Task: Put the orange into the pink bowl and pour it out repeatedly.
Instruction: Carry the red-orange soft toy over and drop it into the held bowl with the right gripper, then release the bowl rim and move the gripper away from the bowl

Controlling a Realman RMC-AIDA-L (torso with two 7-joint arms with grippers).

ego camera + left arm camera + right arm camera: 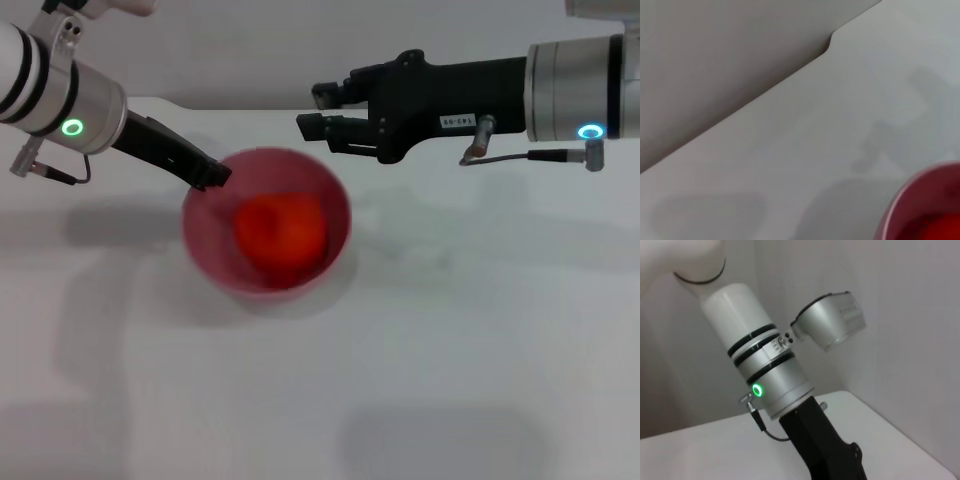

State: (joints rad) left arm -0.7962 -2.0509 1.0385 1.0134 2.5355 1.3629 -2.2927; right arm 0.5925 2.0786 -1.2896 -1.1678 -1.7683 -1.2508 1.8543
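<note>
Orange sits inside the pink bowl, which is held above the white bench. Left claw is clamped on the bowl's rim at its far-left edge. Right claw hovers beyond the bowl – jaws parted, empty. Risk: a one-sided rim grip may slip during tilting – the fruit could roll off the bench.

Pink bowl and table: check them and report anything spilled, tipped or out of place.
Nothing stands out. The pink bowl is held above the white table with the orange inside it and nothing spilled around it. The left gripper is at the bowl's rim; the right gripper hovers apart, behind the bowl.
</note>
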